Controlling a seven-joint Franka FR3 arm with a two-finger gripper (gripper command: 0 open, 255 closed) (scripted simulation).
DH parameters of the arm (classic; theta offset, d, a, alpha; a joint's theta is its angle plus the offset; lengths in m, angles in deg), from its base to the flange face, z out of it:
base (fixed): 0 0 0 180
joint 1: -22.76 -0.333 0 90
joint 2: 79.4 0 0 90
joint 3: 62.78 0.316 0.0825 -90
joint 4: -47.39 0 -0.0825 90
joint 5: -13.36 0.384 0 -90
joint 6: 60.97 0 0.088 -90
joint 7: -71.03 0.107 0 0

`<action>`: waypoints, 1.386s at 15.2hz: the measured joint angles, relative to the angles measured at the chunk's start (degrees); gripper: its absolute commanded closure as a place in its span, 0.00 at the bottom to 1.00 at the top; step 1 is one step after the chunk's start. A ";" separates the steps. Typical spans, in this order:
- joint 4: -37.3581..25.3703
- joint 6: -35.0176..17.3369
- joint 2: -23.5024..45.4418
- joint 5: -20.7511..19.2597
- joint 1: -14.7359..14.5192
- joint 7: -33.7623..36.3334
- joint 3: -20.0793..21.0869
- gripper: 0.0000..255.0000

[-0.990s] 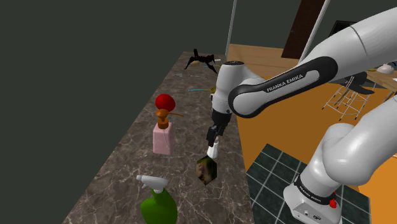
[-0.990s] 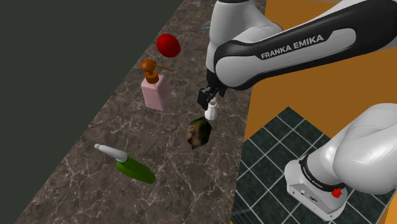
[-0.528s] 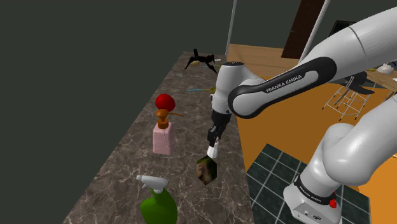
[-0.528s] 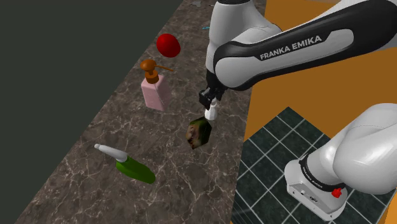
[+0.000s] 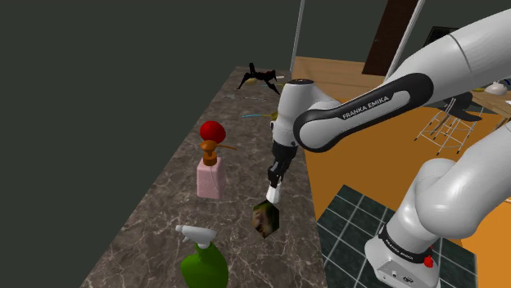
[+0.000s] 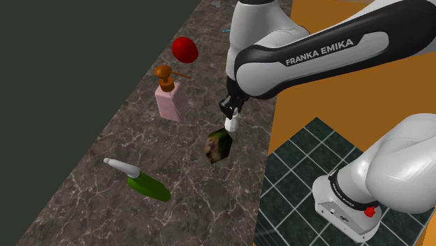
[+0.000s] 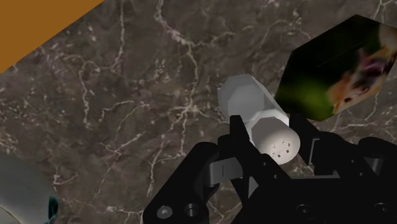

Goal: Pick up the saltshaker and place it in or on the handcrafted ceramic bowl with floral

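The saltshaker (image 5: 273, 195) is a small white faceted cylinder, upright on the dark marble counter (image 5: 164, 213). My black gripper (image 5: 276, 175) comes down on it from above and is shut on its top. In the wrist view the saltshaker (image 7: 261, 121) sits clasped between the two fingers (image 7: 240, 140), its holed cap facing the camera. Right beside it is the bowl (image 5: 264, 219), a dark hexagonal piece with a green and orange flower picture, also in the wrist view (image 7: 331, 70). From the second exterior view the saltshaker (image 6: 230, 124) stands under the gripper (image 6: 228, 112), just beside the bowl (image 6: 218, 146).
A pink soap dispenser (image 5: 210, 173) with a brown pump and a red round thing (image 5: 212, 131) stand toward the wall. A green spray bottle (image 5: 202, 263) lies near the shoulder view's bottom. The counter's edge drops to an orange floor (image 5: 352, 155) beside the bowl.
The fingers have closed on the saltshaker's top. The arm and the other things have stayed where they were.
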 measured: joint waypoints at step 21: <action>-9.06 16.28 -7.20 -0.77 0.22 0.76 -1.51 1.00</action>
